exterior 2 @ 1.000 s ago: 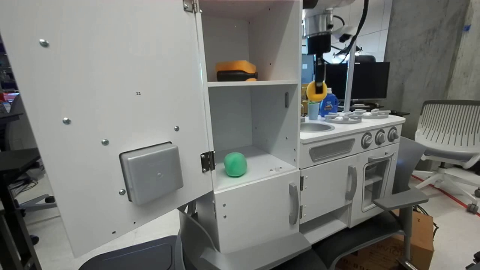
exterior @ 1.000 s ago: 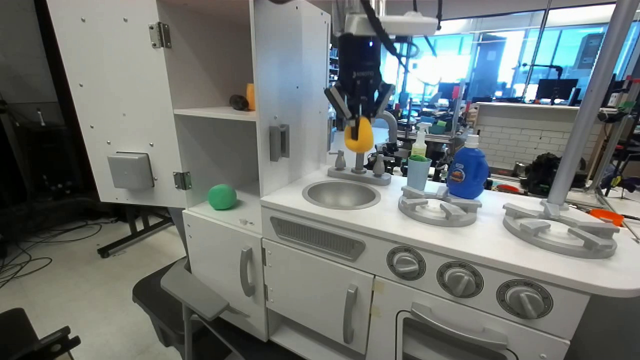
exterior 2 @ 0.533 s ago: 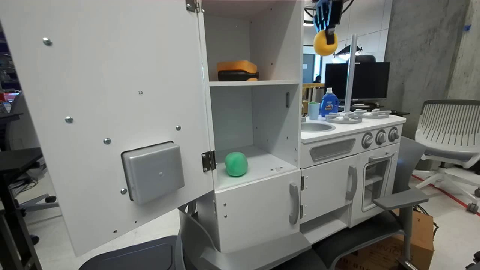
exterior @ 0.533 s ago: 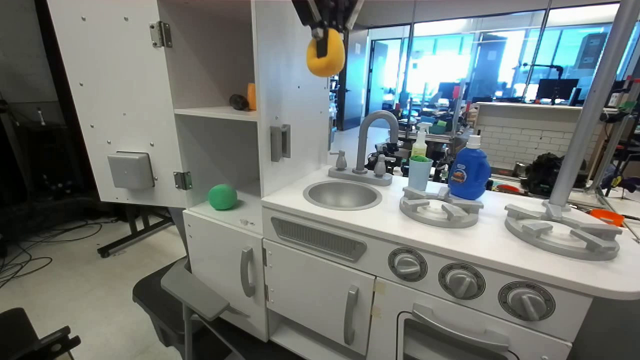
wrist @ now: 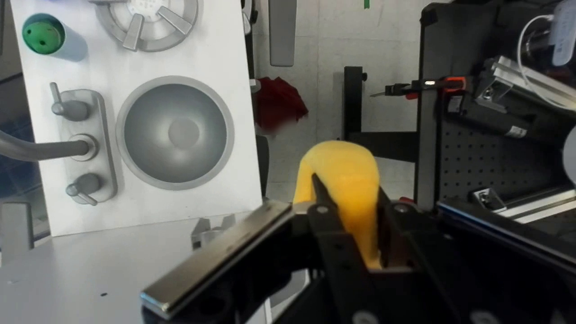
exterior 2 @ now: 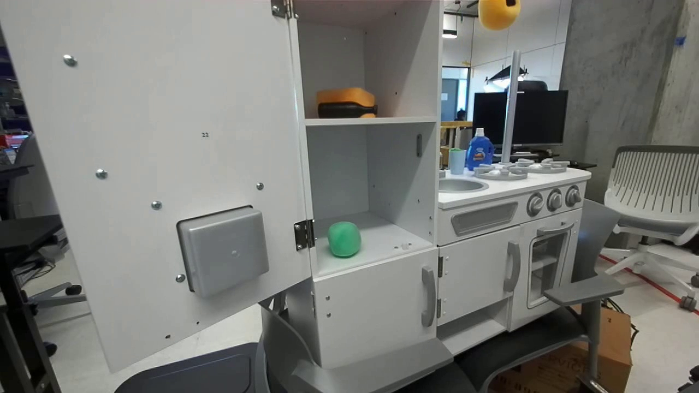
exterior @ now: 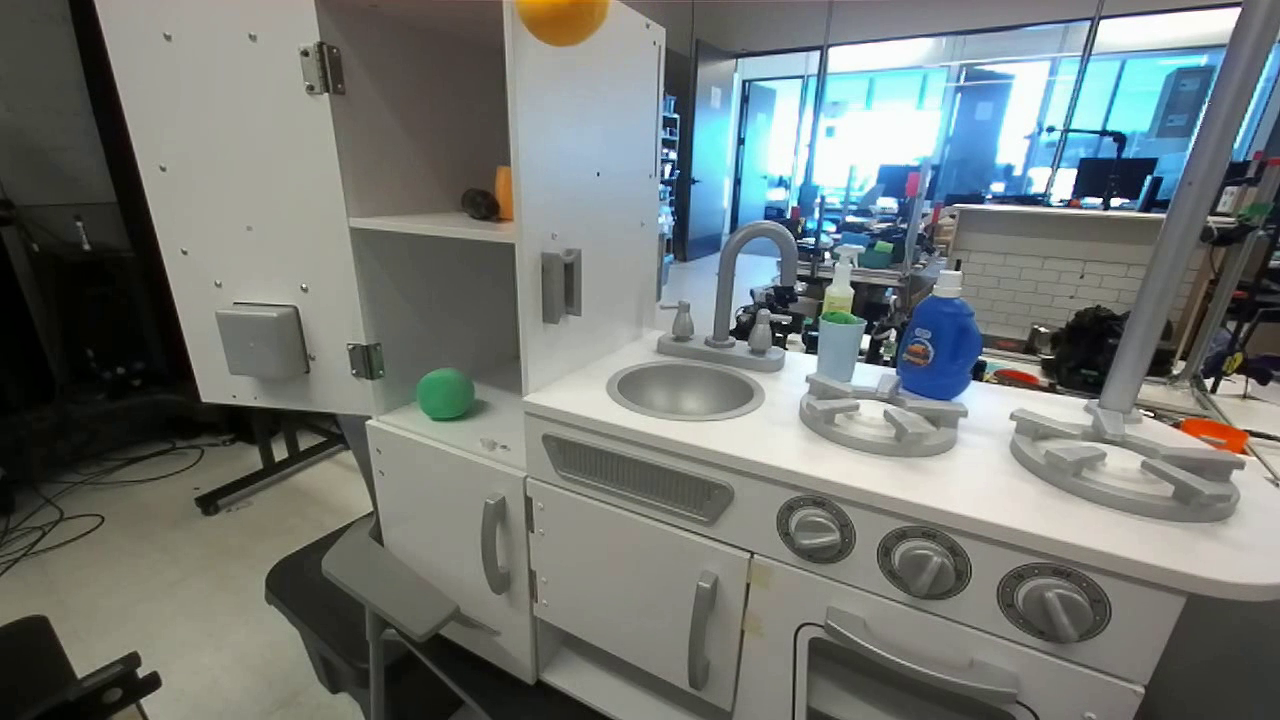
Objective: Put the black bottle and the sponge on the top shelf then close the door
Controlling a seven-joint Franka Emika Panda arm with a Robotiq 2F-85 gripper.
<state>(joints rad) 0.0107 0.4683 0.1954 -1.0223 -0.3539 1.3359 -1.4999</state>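
Claw (wrist: 350, 192): held the sponge (wrist: 344, 157); in the wrist view we saw its fingers (wrist: 323, 194) pressed against the sponge from both sides.
Sponge: up in the air, outside the cabinet (exterior 2: 409, 60); we caught it cut off at the top edge in both exterior views, and against the floor (wrist: 328, 99), past the edge of the counter (wrist: 240, 193), in the wrist view.
Black bottle (exterior 2: 344, 111): lay on its side on the top shelf (exterior 2: 407, 120), along the front of an orange block (exterior 2: 345, 96); we could not tell whether the two touched.
Door (exterior 2: 136, 136): stood wide open, its inner face toward us.
Lower shelf (exterior 2: 385, 229): a green ball (exterior 2: 344, 239) sat there, near the hinge side.
Counter: we noted a blue bottle (exterior: 940, 345) upright by a burner (exterior: 870, 443), a light blue cup (exterior: 838, 355) near it with something green at its mouth.
Sink (exterior: 680, 395): round and grey, with the faucet (exterior: 727, 285) behind it.
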